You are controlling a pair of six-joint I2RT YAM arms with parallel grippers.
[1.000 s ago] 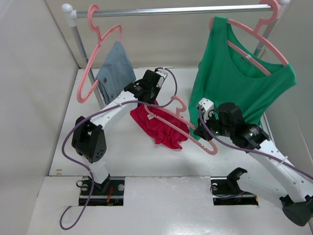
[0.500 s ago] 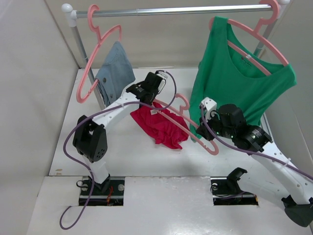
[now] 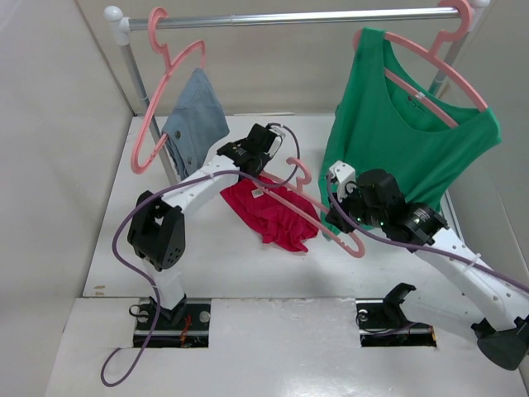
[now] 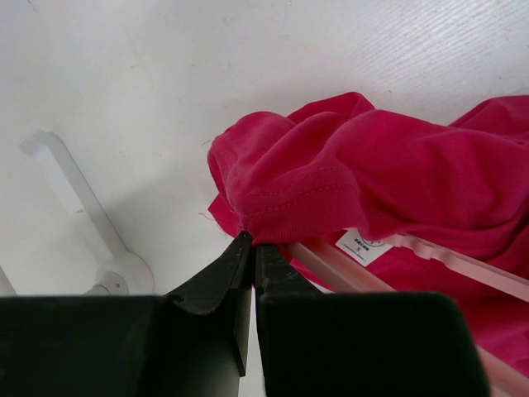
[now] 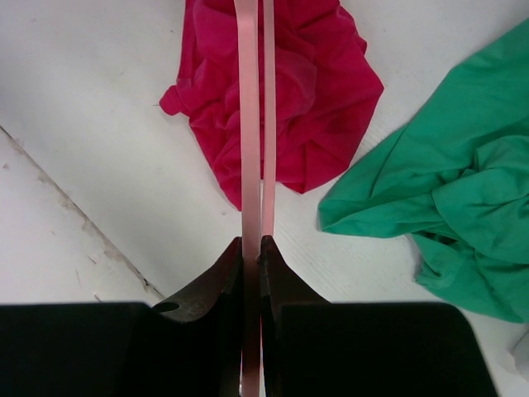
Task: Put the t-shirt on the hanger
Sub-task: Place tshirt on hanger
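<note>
Our left gripper [image 4: 252, 251] pinches the t-shirt [image 4: 397, 174] at its rim; our right gripper [image 5: 252, 248] clamps the hanger [image 5: 249, 124], midway between the side edges of the counter [image 3: 207, 265].

bg: white table [image 3: 216, 269] | beige walls [image 3: 50, 124] | metal rail [image 3: 314, 16] at rear

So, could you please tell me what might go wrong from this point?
1. The left gripper pinches only a hem edge of the t-shirt at its very tips, so the fabric could slip out.
2. The right gripper clamps the hanger on a thin bar, so the hanger may pivot under load.
3. The green top drapes close to that gripper and might snag.
</note>
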